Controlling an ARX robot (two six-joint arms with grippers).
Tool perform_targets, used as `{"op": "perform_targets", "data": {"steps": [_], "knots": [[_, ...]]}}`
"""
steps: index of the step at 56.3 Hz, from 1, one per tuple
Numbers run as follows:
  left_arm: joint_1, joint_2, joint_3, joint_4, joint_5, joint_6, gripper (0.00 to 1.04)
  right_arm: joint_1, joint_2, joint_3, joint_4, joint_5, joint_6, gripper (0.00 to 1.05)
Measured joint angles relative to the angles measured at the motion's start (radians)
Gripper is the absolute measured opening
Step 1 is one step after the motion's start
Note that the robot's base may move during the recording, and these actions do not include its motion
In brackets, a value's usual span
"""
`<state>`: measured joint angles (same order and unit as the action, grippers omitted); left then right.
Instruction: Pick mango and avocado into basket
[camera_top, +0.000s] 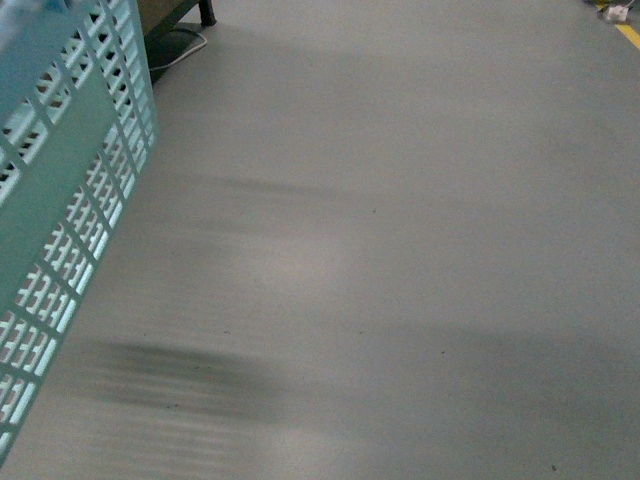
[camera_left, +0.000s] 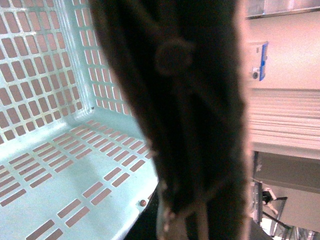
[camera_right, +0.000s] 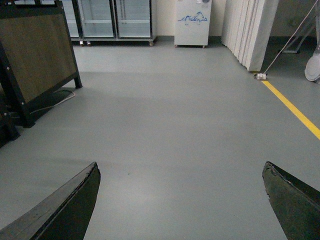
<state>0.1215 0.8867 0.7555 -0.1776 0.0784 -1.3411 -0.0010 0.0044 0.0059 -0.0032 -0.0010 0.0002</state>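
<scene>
The light turquoise basket (camera_top: 60, 180) hangs tilted at the left edge of the front view, above the grey floor. In the left wrist view its slotted floor and walls (camera_left: 55, 125) show with nothing inside, and its dark handle (camera_left: 185, 115) fills the middle, very close and blurred. My left gripper (camera_left: 182, 227) is shut on that handle. My right gripper (camera_right: 180, 172) is open over bare floor, its two dark fingertips (camera_right: 75, 200) wide apart with nothing between them. The mango and the avocado are out of view.
A dark-framed wooden panel (camera_right: 35, 55) with a cable on the floor stands at one side. A yellow floor line (camera_right: 295, 112), glass-door fridges (camera_right: 115, 17) and a white cabinet (camera_right: 192, 22) lie further off. Grey floor (camera_top: 400, 250) fills the front view.
</scene>
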Motion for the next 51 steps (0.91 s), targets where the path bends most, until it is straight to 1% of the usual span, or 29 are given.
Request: {"op": "perform_targets", "data": {"steps": [12, 51], "knots": [[-0.002, -0.09, 0.042, -0.059, 0.0, -0.026, 0.06, 0.0, 0.0, 0.0, 0.0, 0.0, 0.0, 0.97], [-0.004, -0.097, 0.052, -0.067, 0.0, -0.033, 0.06, 0.0, 0.0, 0.0, 0.0, 0.0, 0.0, 0.97]]}}
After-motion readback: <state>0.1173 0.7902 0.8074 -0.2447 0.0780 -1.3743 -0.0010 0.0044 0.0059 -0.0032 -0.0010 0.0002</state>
